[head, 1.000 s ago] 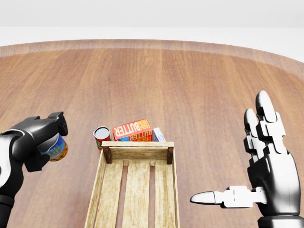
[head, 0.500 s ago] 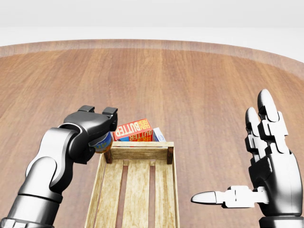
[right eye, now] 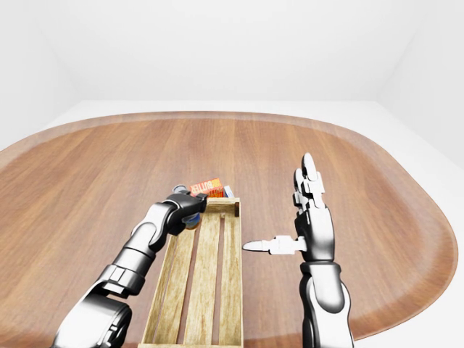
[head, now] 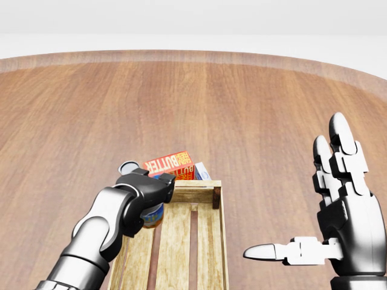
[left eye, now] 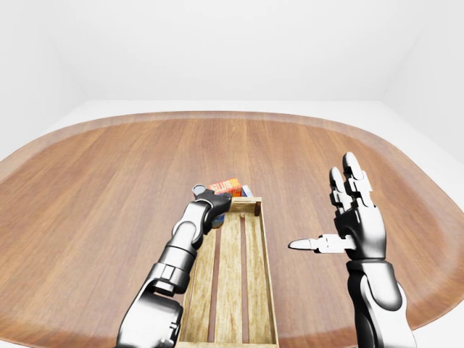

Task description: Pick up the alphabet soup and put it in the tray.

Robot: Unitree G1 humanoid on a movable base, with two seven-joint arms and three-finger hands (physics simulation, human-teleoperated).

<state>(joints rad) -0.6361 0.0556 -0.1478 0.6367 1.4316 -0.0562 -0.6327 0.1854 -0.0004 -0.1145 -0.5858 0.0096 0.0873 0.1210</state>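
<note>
Item: blue-labelled alphabet soup can [head: 153, 214], clamped in my left hand [head: 145, 194], hanging just over the slatted wooden tray [head: 217, 241]'s upper-left corner; right hand [head: 326, 232] splayed, well apart

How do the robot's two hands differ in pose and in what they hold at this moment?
The left hand is curled shut on the alphabet soup can, above the wooden tray; the right hand is open and empty. The left reaches low over the tray's top end; the right stands upright, fingers spread, beside the tray.
</note>
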